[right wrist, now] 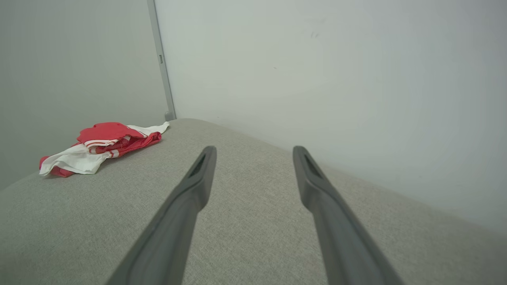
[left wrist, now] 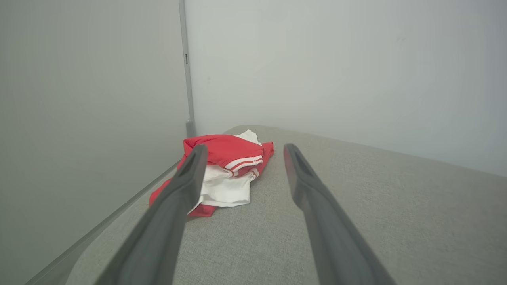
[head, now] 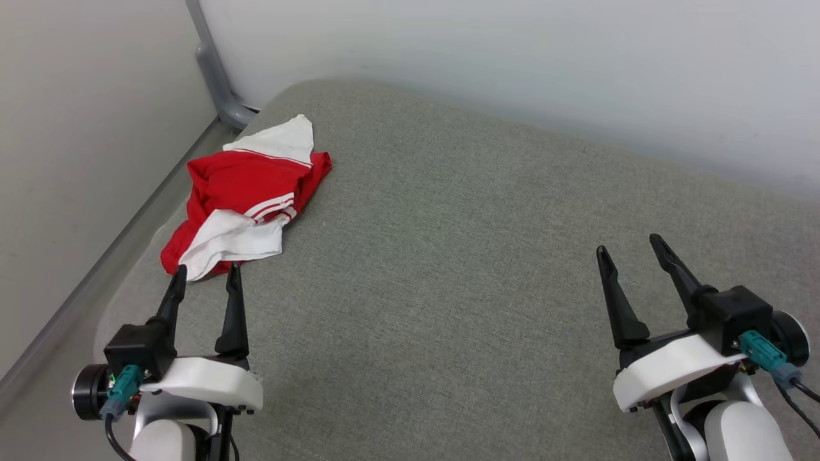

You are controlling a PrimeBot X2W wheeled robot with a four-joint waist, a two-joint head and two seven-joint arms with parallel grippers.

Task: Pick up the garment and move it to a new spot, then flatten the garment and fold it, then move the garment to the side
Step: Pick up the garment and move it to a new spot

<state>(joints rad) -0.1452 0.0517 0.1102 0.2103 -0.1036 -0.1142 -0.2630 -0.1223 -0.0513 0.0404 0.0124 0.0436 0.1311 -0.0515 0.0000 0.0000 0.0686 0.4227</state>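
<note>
The red jersey-style shirt with white short sleeves and striped trim [head: 246, 198] lies in a crumpled heap at about 10 o'clock on the grey woven padded surface [head: 448, 269]. It sits close to the surface's rounded corner and the pale wall [head: 77, 160]. One white sleeve is folded over the top of the red body, and another pokes out at the heap's 12 o'clock end.

The left gripper [head: 206, 272] sits at 7 o'clock in the head view, its jaws spread wide and holding nothing. Its two dark fingertips are still well above the surface and short of the heap's 6 o'clock edge, not touching the cloth. The right gripper [head: 631, 246] waits at 4 o'clock, likewise released and empty, well apart from the shirt.

The step in hand looks like the first pick-up, and the left arm is placed for it. To do it well, the fingers should come down low and slide on toward 12 o'clock, so the jaws straddle a thick bunch of the red body. The loose white sleeve alone would likely just unfurl and leave the rest behind.

A firm pinch through several layers should lift the heap whole. The carry is best made toward 3 o'clock, onto the open middle of the surface. There both arms can reach to flatten it, away from the edge at 9 o'clock where cloth could slip off.
</note>
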